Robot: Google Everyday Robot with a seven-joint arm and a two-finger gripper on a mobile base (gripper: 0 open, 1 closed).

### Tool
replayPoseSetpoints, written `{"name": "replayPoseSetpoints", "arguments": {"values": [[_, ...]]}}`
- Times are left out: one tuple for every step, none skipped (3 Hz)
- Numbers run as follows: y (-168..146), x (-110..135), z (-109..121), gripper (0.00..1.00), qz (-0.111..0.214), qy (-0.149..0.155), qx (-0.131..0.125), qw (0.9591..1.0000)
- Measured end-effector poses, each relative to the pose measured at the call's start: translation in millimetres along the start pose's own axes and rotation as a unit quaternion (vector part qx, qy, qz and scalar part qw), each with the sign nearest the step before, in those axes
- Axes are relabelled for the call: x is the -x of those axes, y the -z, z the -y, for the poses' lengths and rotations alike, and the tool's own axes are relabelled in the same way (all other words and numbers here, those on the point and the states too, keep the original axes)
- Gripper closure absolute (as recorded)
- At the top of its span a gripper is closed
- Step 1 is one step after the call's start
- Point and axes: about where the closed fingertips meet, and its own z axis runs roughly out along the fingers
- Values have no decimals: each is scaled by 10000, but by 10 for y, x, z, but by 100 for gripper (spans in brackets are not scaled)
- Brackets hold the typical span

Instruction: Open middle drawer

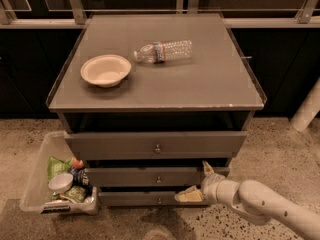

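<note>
The rigid middle drawer [125, 177] probably slides heavily, and its small, slick knob [158, 179] is only one possible hold, just left of the wide-spread gripper [198, 183].

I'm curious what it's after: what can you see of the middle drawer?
The middle drawer is a flat matte grey front with one small round metal knob at its centre. It sits between a taller drawer front above and a thinner one below. The gripper is at its right end, open, one finger by the upper corner; whether it touches is unclear.
</note>
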Motion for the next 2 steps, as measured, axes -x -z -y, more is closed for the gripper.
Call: {"name": "replayPoseSetpoints", "arguments": {"values": [[-12, 14, 25, 0, 14, 14, -14, 10000], [-23, -51, 57, 0, -19, -97, -16, 9999]]}}
